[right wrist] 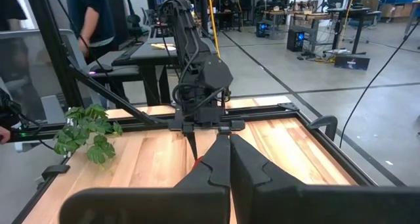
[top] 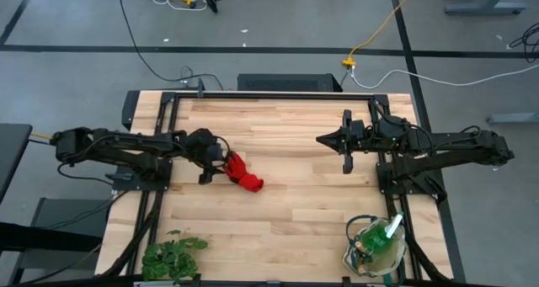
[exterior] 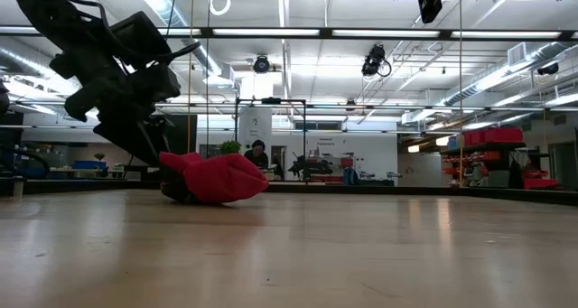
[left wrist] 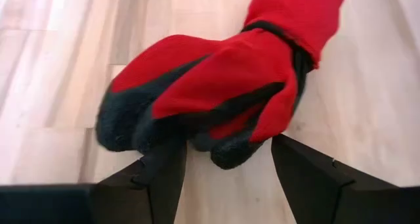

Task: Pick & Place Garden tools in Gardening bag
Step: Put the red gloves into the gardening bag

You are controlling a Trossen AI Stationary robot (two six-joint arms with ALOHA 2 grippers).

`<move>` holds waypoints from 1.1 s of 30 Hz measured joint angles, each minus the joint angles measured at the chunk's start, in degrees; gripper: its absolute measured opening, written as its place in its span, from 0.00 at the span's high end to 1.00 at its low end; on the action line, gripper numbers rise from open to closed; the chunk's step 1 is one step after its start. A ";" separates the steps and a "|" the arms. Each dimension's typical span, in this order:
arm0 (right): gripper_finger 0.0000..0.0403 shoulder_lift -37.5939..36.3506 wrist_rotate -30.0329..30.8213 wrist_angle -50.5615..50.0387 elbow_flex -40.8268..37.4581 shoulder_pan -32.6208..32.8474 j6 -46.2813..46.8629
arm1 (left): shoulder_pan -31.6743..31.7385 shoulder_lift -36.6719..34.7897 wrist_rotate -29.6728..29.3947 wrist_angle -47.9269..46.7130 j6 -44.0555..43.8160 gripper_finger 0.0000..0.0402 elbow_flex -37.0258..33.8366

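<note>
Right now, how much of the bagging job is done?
Done: the gardening bag already holds a green spray bottle. In hand: the left end effector, open, straddles the red glove on the table. Left: grasp and bag the glove. The right end effector waits shut.

We see a red glove (top: 243,174) with dark grey-black palm and fingertip patches and a dark band at the cuff, lying on the pale blond wood table (top: 286,211), which shows light plank striping. Both arms are black, as are the left tool (left wrist: 223,184) and the right tool (top: 323,140). The plant bunch (top: 173,255) is leafy green. The cream bag (top: 376,247) has dark green trim and green contents.
</note>
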 joint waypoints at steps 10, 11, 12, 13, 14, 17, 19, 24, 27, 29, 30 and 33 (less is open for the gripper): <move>1.00 0.00 0.00 -0.02 0.00 -0.01 -0.02 | -0.01 -0.02 3.69 -0.07 -0.02 0.51 0.02; 1.00 0.00 0.00 -0.02 0.00 -0.01 -0.02 | -0.02 -0.04 3.69 -0.10 -0.01 0.53 0.02; 1.00 0.00 0.00 -0.02 0.00 -0.01 -0.02 | -0.02 -0.04 3.69 -0.12 0.02 0.55 0.02; 1.00 0.00 0.00 -0.02 0.00 -0.01 -0.02 | 0.00 -0.04 3.67 -0.12 0.02 0.57 0.02; 1.00 0.00 0.00 -0.02 0.00 -0.01 -0.02 | -0.02 -0.07 3.69 -0.12 0.00 0.59 0.02; 1.00 0.00 0.00 -0.04 0.00 -0.01 -0.07 | 0.00 -0.07 3.69 -0.14 0.02 0.65 0.02; 1.00 0.00 0.00 -0.04 0.00 -0.01 -0.07 | -0.01 -0.07 3.67 -0.14 0.01 0.69 0.02; 1.00 0.00 0.00 -0.04 0.00 -0.01 -0.17 | 0.00 -0.07 3.69 -0.16 0.00 0.78 0.02; 1.00 0.00 0.00 -0.04 0.00 -0.01 -0.19 | -0.01 -0.07 3.69 -0.18 0.00 0.82 0.02; 1.00 0.00 -0.01 -0.04 0.00 -0.01 -0.31 | -0.01 -0.07 3.76 -0.18 -0.02 0.85 0.04; 1.00 0.00 0.00 -0.06 0.00 -0.01 -0.31 | -0.01 -0.07 3.96 -0.18 -0.02 0.86 0.04; 1.00 0.00 0.00 -0.06 0.00 -0.01 -0.31 | -0.02 -0.07 4.56 -0.18 -0.02 0.90 0.04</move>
